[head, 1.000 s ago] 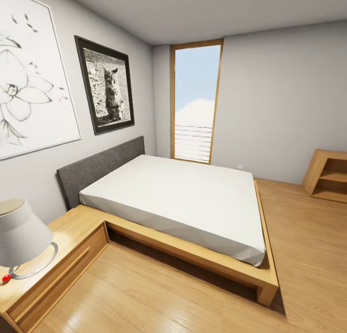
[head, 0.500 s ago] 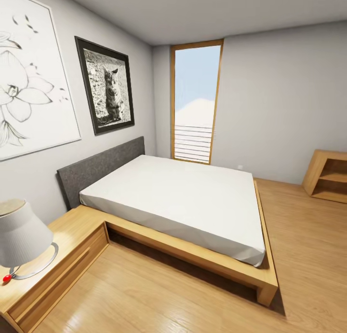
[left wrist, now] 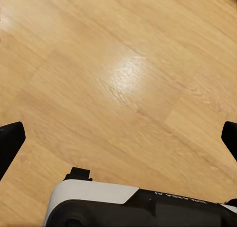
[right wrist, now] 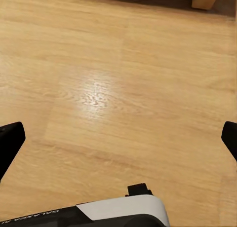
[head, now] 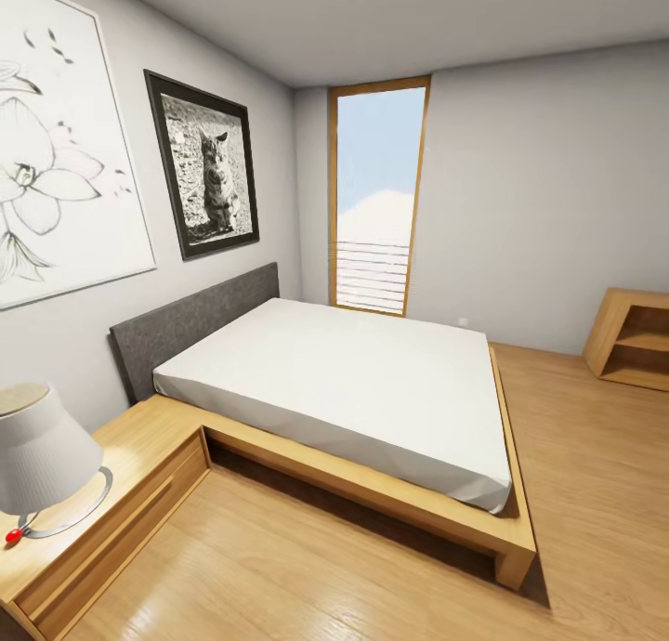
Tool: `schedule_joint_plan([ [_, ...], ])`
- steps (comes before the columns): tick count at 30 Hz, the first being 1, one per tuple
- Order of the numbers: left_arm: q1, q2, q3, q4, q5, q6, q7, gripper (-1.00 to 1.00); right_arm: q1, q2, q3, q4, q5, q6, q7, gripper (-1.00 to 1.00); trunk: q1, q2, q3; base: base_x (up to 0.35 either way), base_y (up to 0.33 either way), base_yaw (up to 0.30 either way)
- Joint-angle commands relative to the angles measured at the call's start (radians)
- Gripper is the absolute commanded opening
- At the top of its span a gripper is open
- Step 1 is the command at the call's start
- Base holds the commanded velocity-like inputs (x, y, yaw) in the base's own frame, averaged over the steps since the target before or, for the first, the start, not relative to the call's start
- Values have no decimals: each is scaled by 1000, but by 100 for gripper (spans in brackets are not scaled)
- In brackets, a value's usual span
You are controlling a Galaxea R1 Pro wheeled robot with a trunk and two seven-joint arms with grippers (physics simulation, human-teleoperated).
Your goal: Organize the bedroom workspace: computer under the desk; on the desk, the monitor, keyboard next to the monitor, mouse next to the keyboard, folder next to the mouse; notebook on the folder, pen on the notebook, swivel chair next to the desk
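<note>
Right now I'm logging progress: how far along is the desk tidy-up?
Nothing looks done from here: the head view faces a bed, a lamp and a window. Both the left gripper and right gripper hang open over bare floor, holding nothing. Every step remains.

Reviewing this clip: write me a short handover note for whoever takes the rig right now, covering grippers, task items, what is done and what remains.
Left gripper: open and empty, fingers spread wide over bare wooden floor.
Right gripper: open and empty, also pointing down at the floor.
Head view: the bed, a bedside unit with a lamp, two wall pictures, a tall window and a wooden shelf unit at the far right.
Task items: these pictures give no location for any of them.
Done: nothing can be confirmed from here.
Left: probably turn the base to find the desk, then judge every step there.
</note>
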Motion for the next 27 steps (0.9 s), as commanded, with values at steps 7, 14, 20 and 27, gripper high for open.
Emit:
schedule_joint_plan([
  [7,0,-1,-4,12,8,-63,-2,100,0,2,-3,2,-3,-61,3,100,0,-1,-1,0,0,0],
  [14,0,0,-3,16,9,-100,-2,100,0,2,-3,2,-7,-70,2,100,0,-1,-1,0,0,-131],
  [20,0,-1,-3,16,9,-107,-2,100,-1,1,-3,3,-8,-72,2,100,0,-1,-1,0,0,-238],
  [27,0,-1,-2,16,10,-107,-2,100,0,2,-2,4,-3,-71,2,100,0,-1,-1,0,0,-257],
])
